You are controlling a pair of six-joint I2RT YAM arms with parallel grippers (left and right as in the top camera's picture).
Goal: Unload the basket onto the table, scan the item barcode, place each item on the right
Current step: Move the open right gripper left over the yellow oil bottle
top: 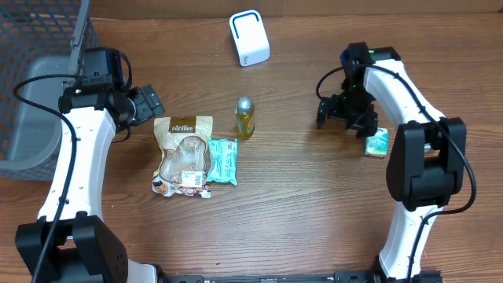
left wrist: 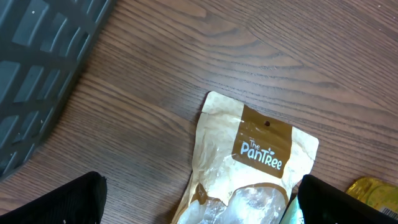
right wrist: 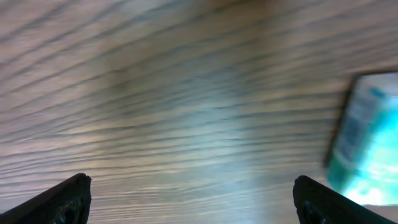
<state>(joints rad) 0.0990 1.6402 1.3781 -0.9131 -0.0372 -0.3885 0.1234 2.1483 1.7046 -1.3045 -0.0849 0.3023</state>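
Pouch (top: pixel 182 154) flat, long axis near-to-far, brown header end farthest

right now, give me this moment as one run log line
left gripper: open, empty, by pouch | right gripper: open, empty, near teal box | scanner: nothing at it

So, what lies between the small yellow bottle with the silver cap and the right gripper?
Nothing: in the overhead view only bare brown wooden table separates the small yellow bottle from the open right gripper.
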